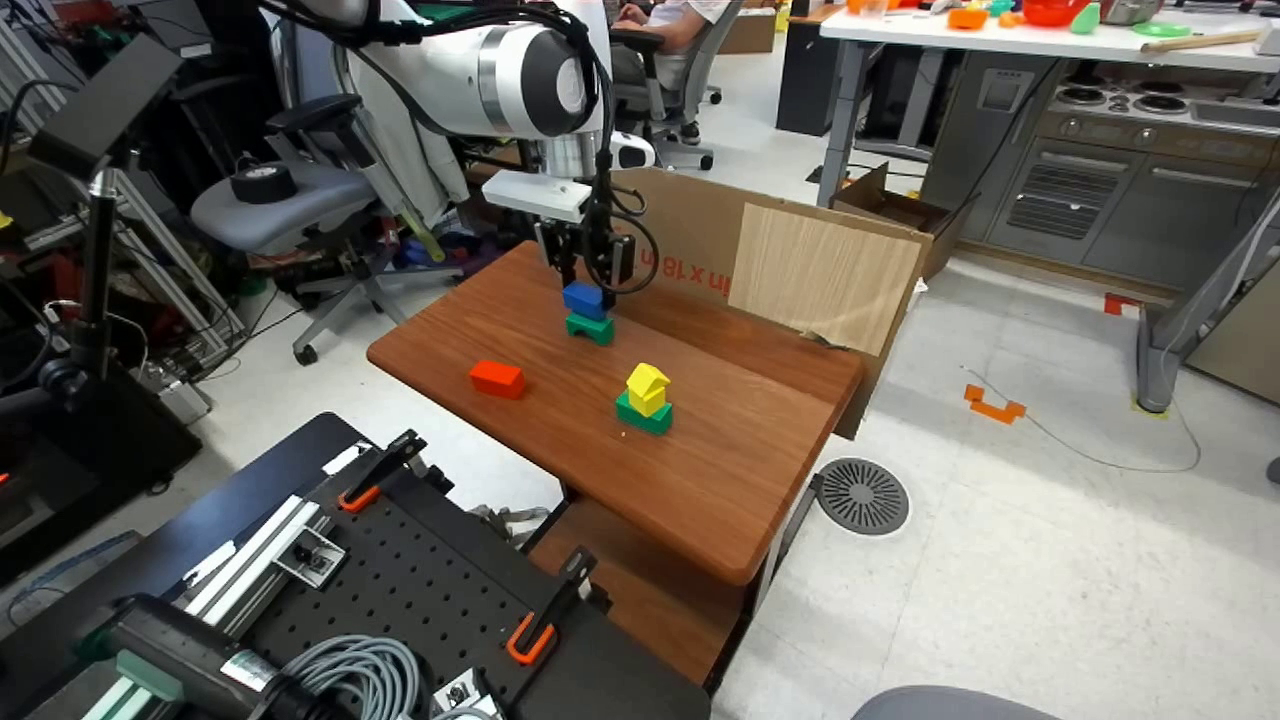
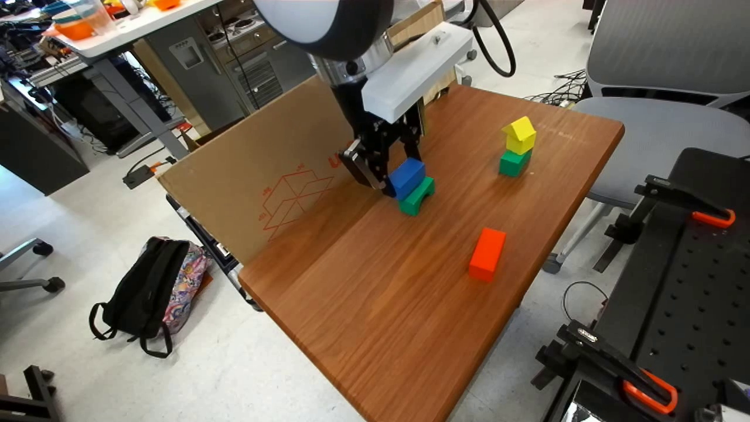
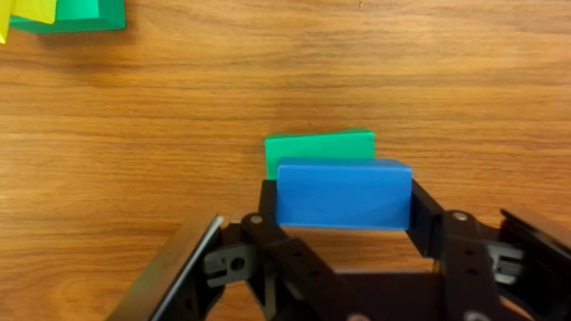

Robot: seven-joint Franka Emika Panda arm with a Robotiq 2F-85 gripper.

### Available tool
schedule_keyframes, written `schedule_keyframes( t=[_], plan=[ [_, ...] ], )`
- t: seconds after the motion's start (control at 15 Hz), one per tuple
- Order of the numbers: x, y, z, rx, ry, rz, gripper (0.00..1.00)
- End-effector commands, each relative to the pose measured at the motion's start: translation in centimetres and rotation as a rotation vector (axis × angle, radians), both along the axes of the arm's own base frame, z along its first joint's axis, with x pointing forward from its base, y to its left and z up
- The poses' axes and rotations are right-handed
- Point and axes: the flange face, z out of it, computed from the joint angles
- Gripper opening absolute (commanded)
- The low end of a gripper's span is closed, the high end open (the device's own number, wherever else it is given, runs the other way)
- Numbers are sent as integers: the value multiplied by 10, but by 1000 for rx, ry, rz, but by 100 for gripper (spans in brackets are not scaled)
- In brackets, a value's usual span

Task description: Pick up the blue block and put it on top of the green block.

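In an exterior view, leftmost: red block (image 1: pixel 497 379), apart, likely spare. Gripper (image 1: pixel 588 289), part-closed, clamps blue block (image 1: pixel 584 301) by its ends, presumably leaving its underside free to seat on green arch (image 1: pixel 594 326) just below; contact unclear. Right: yellow stack (image 1: pixel 648 398).

The white arm (image 1: pixel 470 80) extends above the claw (image 3: pixel 344 207), which points downward, with a rounded joint (image 1: pixel 543 80) higher up and a silver wrist collar (image 1: pixel 568 157) between that joint and the claw. Just above the claw a flat white housing (image 2: pixel 417 70) juts out to the side, and black cables (image 1: pixel 606 130) hang in a loop beside the claw. In the wrist view the claw is clamped in a holding grip, its dark fingers (image 3: pixel 426 223) apart and facing each other, with a thin shiny plate (image 3: pixel 168 272) slanting outward beyond each finger.
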Motion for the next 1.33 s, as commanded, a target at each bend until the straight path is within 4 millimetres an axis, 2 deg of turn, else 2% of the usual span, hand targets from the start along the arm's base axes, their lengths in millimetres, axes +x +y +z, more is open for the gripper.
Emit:
schedule_keyframes(
  t=[0.0, 0.47, 0.87, 1.27],
  plan=[
    [11, 3, -8, -21, 36, -26, 42],
    [15, 0, -7, -37, 47, -33, 42],
    [5, -1, -10, -45, 90, -19, 42],
    [3, -2, -13, -57, 100, -25, 42]
  ],
)
